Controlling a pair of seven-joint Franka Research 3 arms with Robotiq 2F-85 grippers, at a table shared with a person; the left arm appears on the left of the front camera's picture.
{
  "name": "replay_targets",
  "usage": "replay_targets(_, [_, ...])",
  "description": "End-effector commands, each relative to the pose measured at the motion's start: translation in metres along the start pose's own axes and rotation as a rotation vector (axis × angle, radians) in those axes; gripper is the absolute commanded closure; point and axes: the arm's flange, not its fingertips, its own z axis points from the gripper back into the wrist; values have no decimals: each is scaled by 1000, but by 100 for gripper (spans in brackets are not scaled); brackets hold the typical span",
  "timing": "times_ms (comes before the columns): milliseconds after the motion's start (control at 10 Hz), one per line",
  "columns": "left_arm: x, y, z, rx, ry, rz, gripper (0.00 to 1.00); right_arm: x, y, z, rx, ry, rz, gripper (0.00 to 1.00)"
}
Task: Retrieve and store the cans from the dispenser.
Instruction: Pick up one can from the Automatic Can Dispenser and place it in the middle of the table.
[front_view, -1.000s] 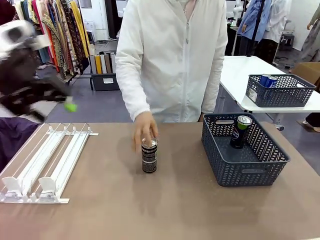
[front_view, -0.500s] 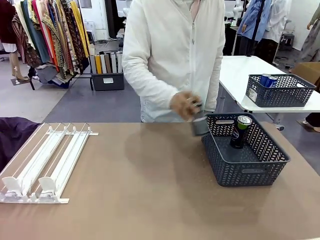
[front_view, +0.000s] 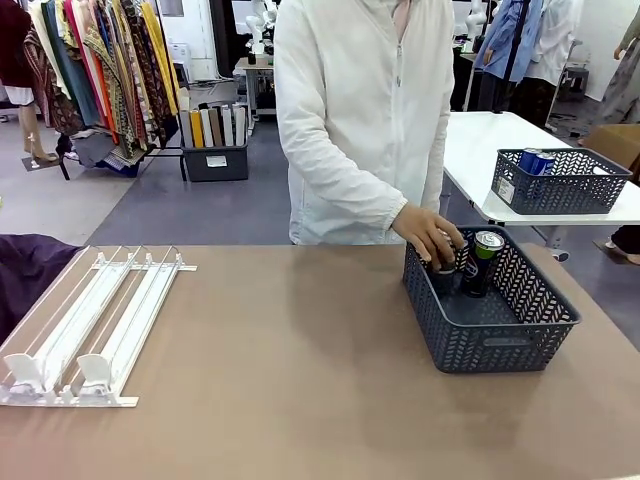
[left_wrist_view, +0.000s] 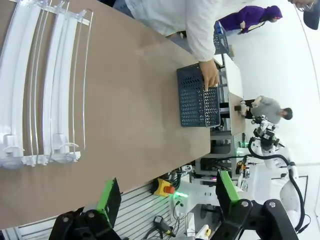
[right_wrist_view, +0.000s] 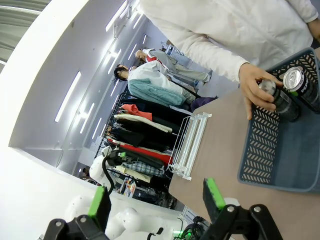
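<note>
Brown table (front_view: 300, 380), clothes racks behind. Person's hand (front_view: 428, 232) partly hides dark can (front_view: 444, 268), apparently lowering it into grey basket (front_view: 500, 340) beside green-topped can (front_view: 482, 262). Dispenser (front_view: 90, 325) well left of basket, lanes bare. Left gripper (left_wrist_view: 167, 192), right gripper (right_wrist_view: 157, 200) both spread wide, holding nothing.

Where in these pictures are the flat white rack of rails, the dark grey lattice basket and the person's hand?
flat white rack of rails (front_view: 100, 325), front view, middle of its lanes.
dark grey lattice basket (front_view: 508, 343), front view, its near wall.
person's hand (front_view: 427, 233), front view, back of the hand at the basket's rim.
</note>
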Motion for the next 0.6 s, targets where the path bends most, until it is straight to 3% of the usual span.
replay_targets(0, [-1,2,0,-25,-7,-14,0,4,4,-3,21,-20,8,0])
replay_targets(500, [-1,2,0,-25,-7,-14,0,4,4,-3,21,-20,8,0])
